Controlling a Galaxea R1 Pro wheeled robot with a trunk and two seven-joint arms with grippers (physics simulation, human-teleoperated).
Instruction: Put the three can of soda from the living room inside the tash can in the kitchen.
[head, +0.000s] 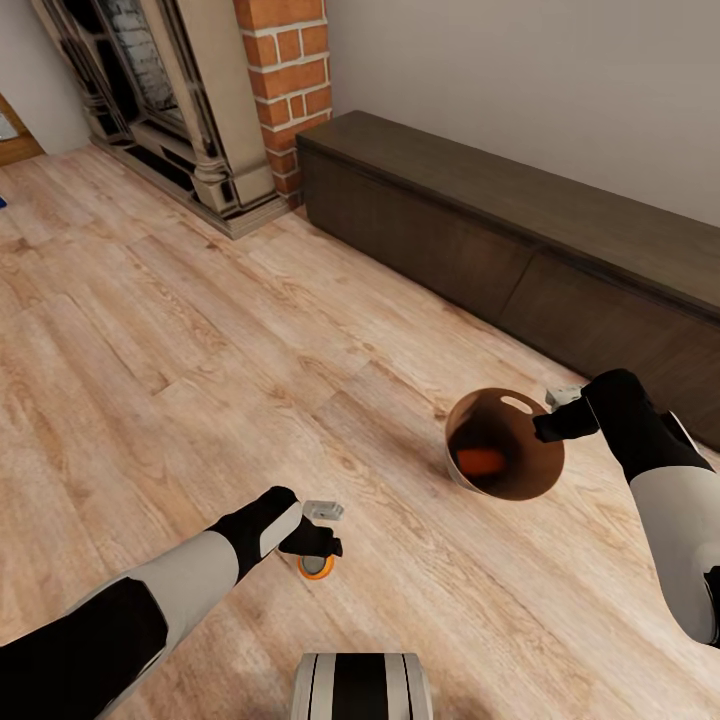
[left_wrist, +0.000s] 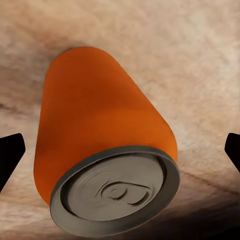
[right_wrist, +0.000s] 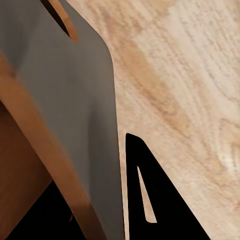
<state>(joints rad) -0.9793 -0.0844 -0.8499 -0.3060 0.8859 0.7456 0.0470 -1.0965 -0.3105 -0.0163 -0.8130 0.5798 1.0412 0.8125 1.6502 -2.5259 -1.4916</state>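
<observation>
Cans first: one orange can (head: 316, 567) stands on the wood floor (head: 150, 350) at about 7 o'clock, right under the left gripper (head: 318, 548). Its fingers (left_wrist: 11, 155) are wide apart, one on each side of the can (left_wrist: 100, 145), not touching it. At 4 o'clock the bin (head: 520, 480) holds another orange can (head: 481, 461). The right gripper (head: 548, 427) seems pinched on the bin's rim (right_wrist: 45, 150), though I cannot be sure.
</observation>
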